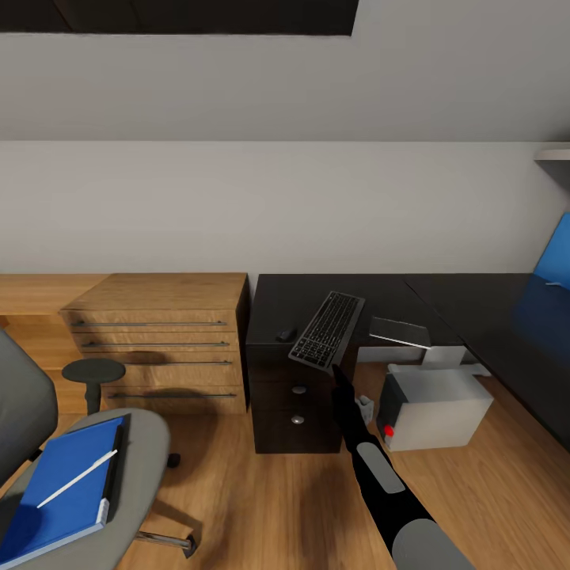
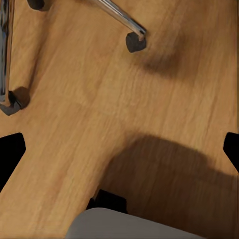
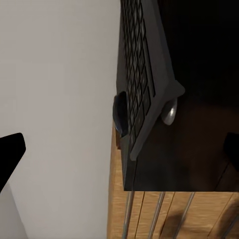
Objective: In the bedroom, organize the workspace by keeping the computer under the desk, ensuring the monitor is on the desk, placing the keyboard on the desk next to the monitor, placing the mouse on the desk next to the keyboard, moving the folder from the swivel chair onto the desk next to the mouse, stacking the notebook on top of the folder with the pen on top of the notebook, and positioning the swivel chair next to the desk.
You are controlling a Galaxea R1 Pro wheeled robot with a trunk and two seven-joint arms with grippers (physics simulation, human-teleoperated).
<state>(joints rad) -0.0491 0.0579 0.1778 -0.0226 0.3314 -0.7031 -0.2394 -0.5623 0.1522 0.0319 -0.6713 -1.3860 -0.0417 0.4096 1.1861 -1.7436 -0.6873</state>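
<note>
while spread apart, right end effector (image 1: pixel 342 378) just beside the keyboard (image 1: pixel 327 328) on the desk (image 1: pixel 443 305)

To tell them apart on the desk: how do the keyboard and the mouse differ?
The keyboard is long and flat with a dark grey frame; the mouse is small, rounded and all black. The keyboard's near end juts past the desk edge; the mouse lies fully on it. Both lie side by side above the drawer unit.

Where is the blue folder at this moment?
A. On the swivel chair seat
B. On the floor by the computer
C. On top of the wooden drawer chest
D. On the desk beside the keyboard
A: the folder lies flat on the swivel chair seat, with the pen across it.
</note>
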